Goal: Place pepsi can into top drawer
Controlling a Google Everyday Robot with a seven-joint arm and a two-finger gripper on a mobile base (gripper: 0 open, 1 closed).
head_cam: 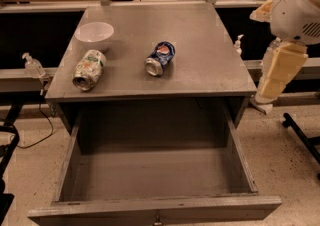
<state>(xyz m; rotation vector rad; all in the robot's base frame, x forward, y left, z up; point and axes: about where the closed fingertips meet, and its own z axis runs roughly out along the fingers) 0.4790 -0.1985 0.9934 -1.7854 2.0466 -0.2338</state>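
Pump bottle [32,65]: standing upright at the left edge of the frame, on a ledge beside the cabinet and below the level of the surface.

White bowl [94,35]: sitting upright in the upper left part of the surface, just above the green-and-white can.

Green-and-white can [89,70]: lying on its side near the left front edge of the surface, silver end pointing toward the lower left of the frame.

Surface [210,55]: showing as the flat grey cabinet top, filling the upper middle of the frame and carrying the bowl and both cans.

Pepsi can [160,59]: lying on its side near the middle of the surface, looking dented, silver end facing the lower left of the frame; resting well to the right of the green-and-white can, outside the drawer and touching nothing else.

Top drawer [150,209]: standing pulled fully out below the front edge of the surface, filling the lower half of the frame, its bare grey floor showing and a small handle peeking at the bottom edge.

Arm [295,10]: hanging in from the upper right corner of the frame, white rounded joint above, cream link sloping down past the right edge of the surface.

End effector [262,105]: seeming to be hanging at the arm's lower tip, right of the cabinet and well apart from the pepsi can; wide or narrow, cannot tell.
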